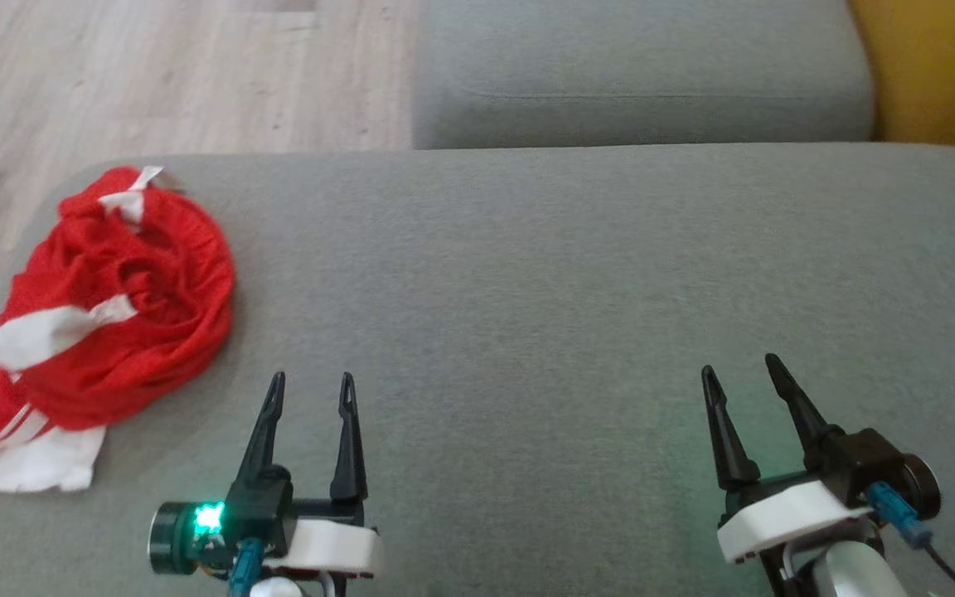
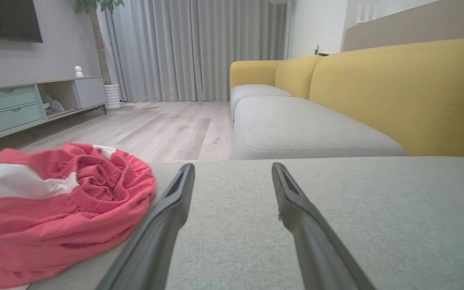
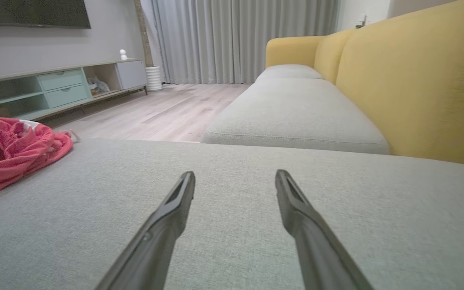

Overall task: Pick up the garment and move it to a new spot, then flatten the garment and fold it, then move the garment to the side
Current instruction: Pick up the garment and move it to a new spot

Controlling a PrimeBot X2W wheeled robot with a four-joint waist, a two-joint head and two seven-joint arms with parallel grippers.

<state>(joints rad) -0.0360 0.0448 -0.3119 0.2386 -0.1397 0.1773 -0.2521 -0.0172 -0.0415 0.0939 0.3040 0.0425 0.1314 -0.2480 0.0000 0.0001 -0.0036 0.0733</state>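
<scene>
1. The garment (image 1: 104,315) lies on the near cushion (image 1: 527,274), at its far left end.
2. The left tool (image 1: 312,377) is over the cushion's near edge, just right of the garment and apart from it.
3. The right tool (image 1: 737,363) is well to the right, over the same cushion.
4. Behind the cushion are the floor (image 1: 154,75) at left and a second seat (image 1: 643,75) at right, with the backrest (image 1: 933,66) further right.

A red garment (image 1: 113,307) with white bands (a mesh-like knit) lies crumpled in a loose heap at the left end of the grey cushion (image 1: 569,315), one flat red-and-white striped corner trailing toward the near left edge.
</scene>
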